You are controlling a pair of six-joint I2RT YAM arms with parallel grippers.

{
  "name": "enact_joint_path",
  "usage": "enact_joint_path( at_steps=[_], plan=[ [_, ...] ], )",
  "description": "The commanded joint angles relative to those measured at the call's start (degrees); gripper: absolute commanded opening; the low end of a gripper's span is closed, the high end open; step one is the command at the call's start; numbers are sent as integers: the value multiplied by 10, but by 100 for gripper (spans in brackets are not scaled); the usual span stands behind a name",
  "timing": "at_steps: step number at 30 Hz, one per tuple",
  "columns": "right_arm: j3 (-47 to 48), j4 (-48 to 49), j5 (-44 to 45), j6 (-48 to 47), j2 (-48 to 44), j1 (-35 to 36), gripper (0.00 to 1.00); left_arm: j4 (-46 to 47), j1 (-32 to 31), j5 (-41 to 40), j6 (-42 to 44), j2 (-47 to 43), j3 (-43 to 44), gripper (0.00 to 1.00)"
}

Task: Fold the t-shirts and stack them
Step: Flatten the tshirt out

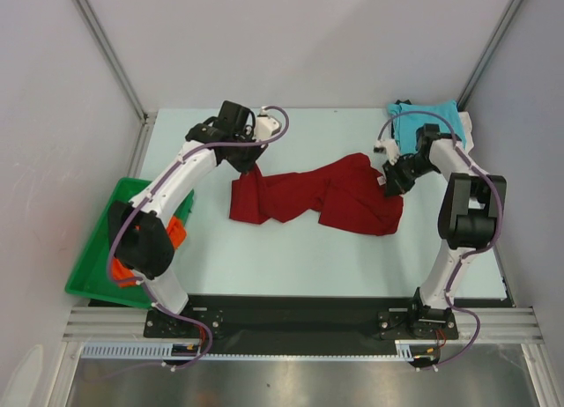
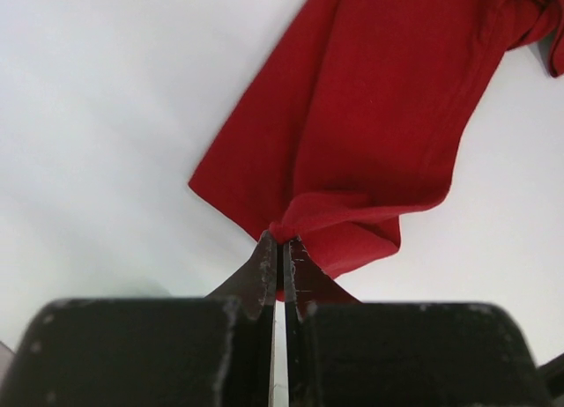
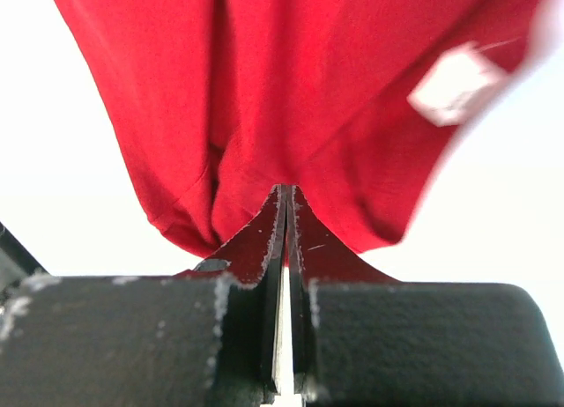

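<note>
**Dark red t-shirt (image 1: 317, 198) lying crumpled across the middle of the table (image 1: 291, 257), held at one end.**
The cloth looks light, limp and likely to sag. The left gripper (image 2: 280, 247) is clamped on an edge fold, a suitable hold for spreading; the right gripper is shut above the cloth, holding nothing.

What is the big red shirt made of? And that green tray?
The red shirt looks like soft, matte cloth, probably cotton knit: it wrinkles, sags and bunches into folds. The green tray looks like hard, smooth plastic: it has straight edges, a raised rim and an even bright colour.
</note>
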Motion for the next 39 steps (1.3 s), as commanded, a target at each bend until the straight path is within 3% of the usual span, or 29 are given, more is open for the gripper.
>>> enact_joint_path(
  at_steps=[1,6,9,13,18,39],
  plan=[
    [66,-4,-35,26,-59,-7,0,20,-4,-20,16,-4,42,0],
    [72,-18,-33,28,-61,-5,0,20,-4,-18,16,3,49,0],
    [54,-54,-13,2,-37,-1,33,20,-6,-15,15,3,50,1],
    [30,-100,-29,-23,-4,-18,45,20,-7,-19,16,1,42,1],
    [56,-157,-62,-31,52,-46,45,19,-8,-18,16,-2,33,0],
    [74,-179,-72,-41,118,-45,44,18,-23,-34,23,12,46,1]
  ],
)
